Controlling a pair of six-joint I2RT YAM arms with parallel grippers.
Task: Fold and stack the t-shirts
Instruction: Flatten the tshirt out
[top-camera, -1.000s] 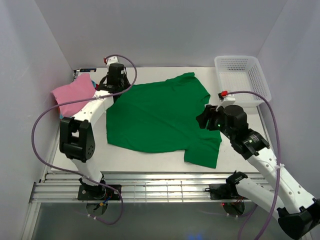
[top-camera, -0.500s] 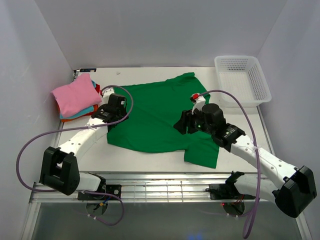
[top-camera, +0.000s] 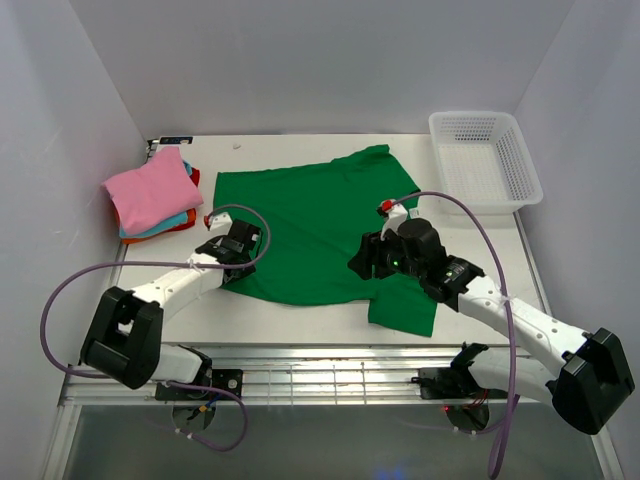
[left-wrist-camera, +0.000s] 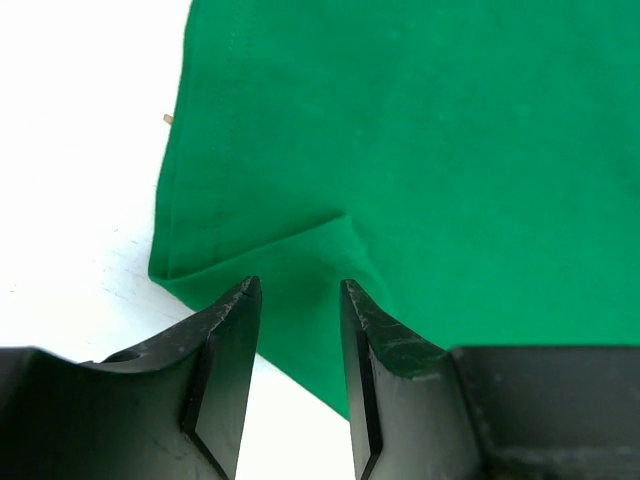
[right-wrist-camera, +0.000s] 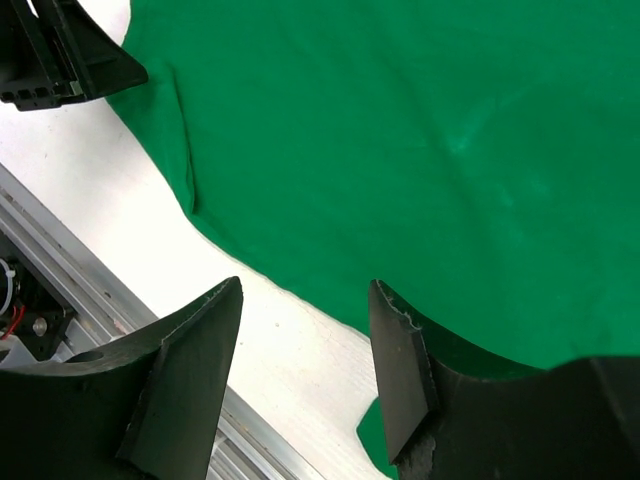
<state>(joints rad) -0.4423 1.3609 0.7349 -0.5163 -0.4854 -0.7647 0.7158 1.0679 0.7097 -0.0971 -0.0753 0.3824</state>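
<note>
Jaws apart above flat green t-shirt (top-camera: 310, 225)

Stack on the left: the pink folded cloth shirt (top-camera: 148, 190) is covering almost all of the teal-blue folded shirt (top-camera: 170, 220) and the orange-red folded shirt (top-camera: 193, 177), so only thin edges are peeking out. In both wrist views the bright green cloth t-shirt (left-wrist-camera: 430, 150) is running off the top and right edges. The black two-finger left gripper (left-wrist-camera: 297, 290) and the black two-finger right gripper (right-wrist-camera: 305, 290) are getting cropped at the bottom. A tiny tan speck (left-wrist-camera: 167, 119) is sitting on the white table (left-wrist-camera: 80, 200), too small to tell what it is.
</note>
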